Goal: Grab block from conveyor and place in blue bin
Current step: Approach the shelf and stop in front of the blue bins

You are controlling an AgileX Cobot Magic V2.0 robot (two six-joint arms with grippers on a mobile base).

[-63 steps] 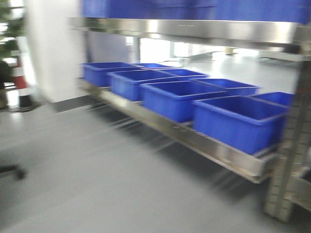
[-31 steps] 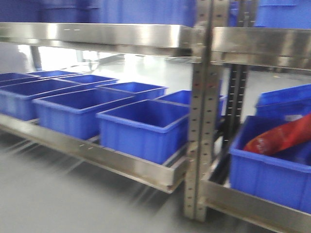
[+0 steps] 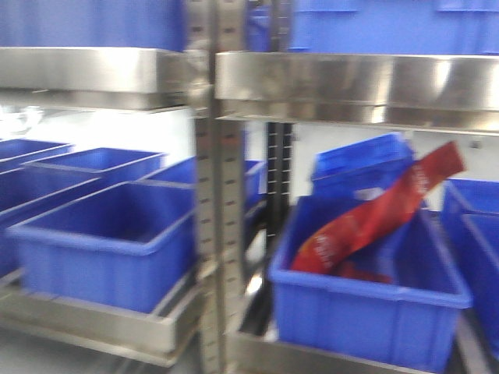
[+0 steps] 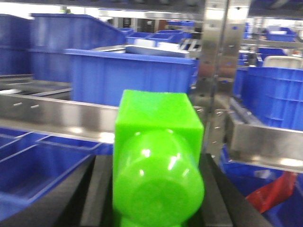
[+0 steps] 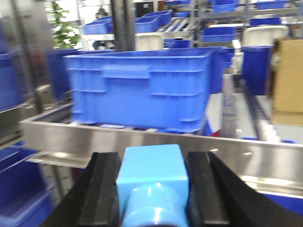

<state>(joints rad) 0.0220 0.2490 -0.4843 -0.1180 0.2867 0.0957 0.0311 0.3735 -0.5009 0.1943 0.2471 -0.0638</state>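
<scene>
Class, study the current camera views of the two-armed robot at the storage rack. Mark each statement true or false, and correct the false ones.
1. The left end effector grips a green block. True.
2. The right end effector grips a red block. False: it grips a light blue block.
3. In the front view, a red packet sticks out of a blue bin. True.
4. The shelf above that bin is wooden. False: it is shiny metal.
</scene>
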